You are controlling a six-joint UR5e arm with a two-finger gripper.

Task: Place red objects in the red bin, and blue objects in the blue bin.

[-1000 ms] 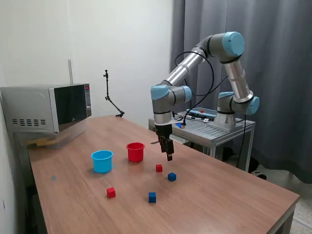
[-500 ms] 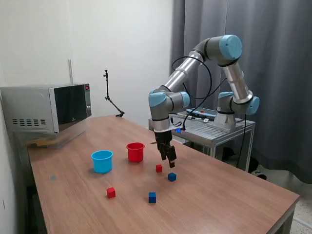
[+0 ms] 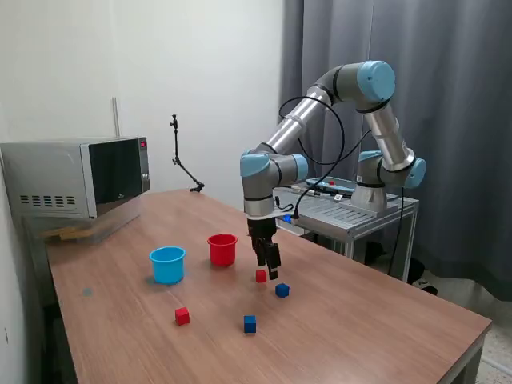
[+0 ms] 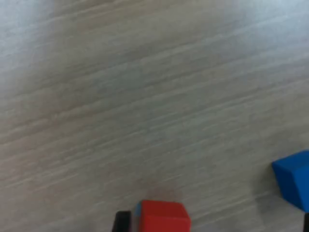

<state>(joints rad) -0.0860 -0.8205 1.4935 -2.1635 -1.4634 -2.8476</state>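
My gripper (image 3: 270,270) hangs low over the table, just above and beside a red cube (image 3: 261,276). In the wrist view that red cube (image 4: 163,216) lies right next to one black fingertip (image 4: 121,222), and the jaws look spread and empty. A blue cube (image 3: 282,290) sits close by and also shows in the wrist view (image 4: 293,180). A second blue cube (image 3: 250,323) and a second red cube (image 3: 182,316) lie nearer the front edge. The red cup (image 3: 222,249) and the light-blue cup (image 3: 167,265) stand upright toward the exterior view's left.
A microwave (image 3: 76,180) sits at the table's far left corner in the exterior view. A metal side table (image 3: 352,210) carries the arm's base behind the wooden table (image 3: 360,328). A small black stand (image 3: 182,164) is at the back edge.
The gripper has moved down and toward the exterior view's left, from above the table to just over the red cube. The cubes and cups have not moved.
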